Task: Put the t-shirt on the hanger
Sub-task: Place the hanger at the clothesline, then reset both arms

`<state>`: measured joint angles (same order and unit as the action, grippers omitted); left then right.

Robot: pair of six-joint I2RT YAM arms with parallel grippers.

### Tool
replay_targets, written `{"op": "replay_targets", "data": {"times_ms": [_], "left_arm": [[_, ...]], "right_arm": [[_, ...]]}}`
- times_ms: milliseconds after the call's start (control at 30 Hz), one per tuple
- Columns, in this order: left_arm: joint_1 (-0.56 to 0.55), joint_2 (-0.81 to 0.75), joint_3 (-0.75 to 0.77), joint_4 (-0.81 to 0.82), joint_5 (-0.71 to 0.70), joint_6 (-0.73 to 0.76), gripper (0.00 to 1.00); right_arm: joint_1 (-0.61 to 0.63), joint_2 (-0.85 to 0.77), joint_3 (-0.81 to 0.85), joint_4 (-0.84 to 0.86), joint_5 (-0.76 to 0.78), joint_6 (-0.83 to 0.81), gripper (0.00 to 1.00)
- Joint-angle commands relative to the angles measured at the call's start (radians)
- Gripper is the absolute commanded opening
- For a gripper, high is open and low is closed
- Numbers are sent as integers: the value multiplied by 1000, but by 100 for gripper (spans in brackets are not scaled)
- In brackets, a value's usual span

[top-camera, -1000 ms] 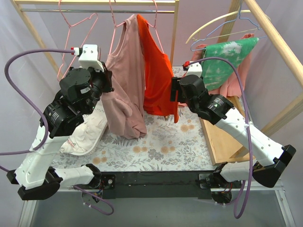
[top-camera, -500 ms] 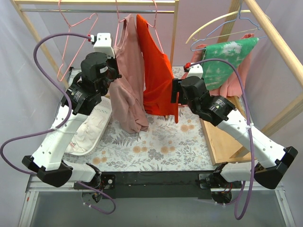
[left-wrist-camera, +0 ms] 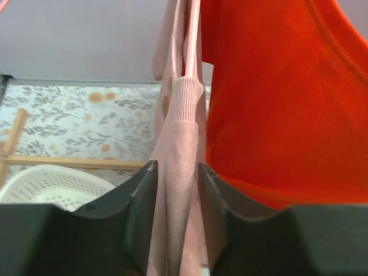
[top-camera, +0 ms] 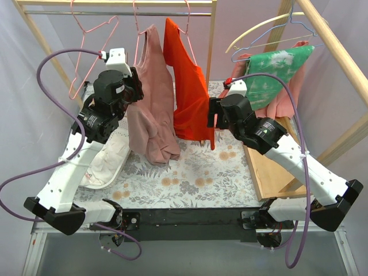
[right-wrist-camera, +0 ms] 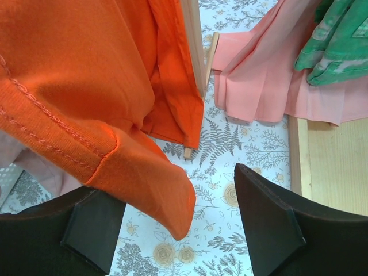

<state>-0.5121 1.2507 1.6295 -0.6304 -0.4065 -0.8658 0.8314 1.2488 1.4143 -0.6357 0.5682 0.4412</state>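
The dusty mauve-pink t-shirt (top-camera: pixel 150 109) hangs from the rail beside the bright orange top (top-camera: pixel 187 86), its top edge up at a thin pink wire hanger (top-camera: pixel 137 34). My left gripper (top-camera: pixel 137 86) is raised at the t-shirt's left edge. In the left wrist view, my left gripper (left-wrist-camera: pixel 175 168) is opening around a fold of the t-shirt (left-wrist-camera: pixel 179 132), with the pink hanger wire (left-wrist-camera: pixel 192 34) running up above it. My right gripper (top-camera: pixel 211 118) is open beside the orange top. In the right wrist view the orange hem (right-wrist-camera: pixel 144 172) droops between its open jaws (right-wrist-camera: pixel 172 184).
An empty pink hanger (top-camera: pixel 86 40) hangs left on the rail. A white basket (top-camera: pixel 106 164) lies at the left. Cream and blue-grey hangers (top-camera: pixel 259 29), green cloth (top-camera: pixel 276 69) and a salmon garment (right-wrist-camera: pixel 264 75) hang at the right, above a wooden board (top-camera: pixel 270 172).
My left arm came down and to the right, carrying the t-shirt's edge, then settled slightly lower and left. The t-shirt now hangs straighter. The right arm barely moved.
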Motion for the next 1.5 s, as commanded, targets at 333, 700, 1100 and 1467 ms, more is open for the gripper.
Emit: {"op": "replay_targets", "data": {"times_ms": [333,700,1100,1467], "left_arm": [[4,-48,320,-209,92,-111,98],[-58,32,342,-278,357,-211,98],[-436,-167,-265,-130,44,-464,98],[-499,-289,-747,-135,152,-667,98]], "right_arm": [[-2,-89,31,50,-149,5,86],[-2,-253,-103,96,-185,51,94],[-2,-405,-389,97,-208,129,96],[-2,-473,-621,113,-255,211,98]]}}
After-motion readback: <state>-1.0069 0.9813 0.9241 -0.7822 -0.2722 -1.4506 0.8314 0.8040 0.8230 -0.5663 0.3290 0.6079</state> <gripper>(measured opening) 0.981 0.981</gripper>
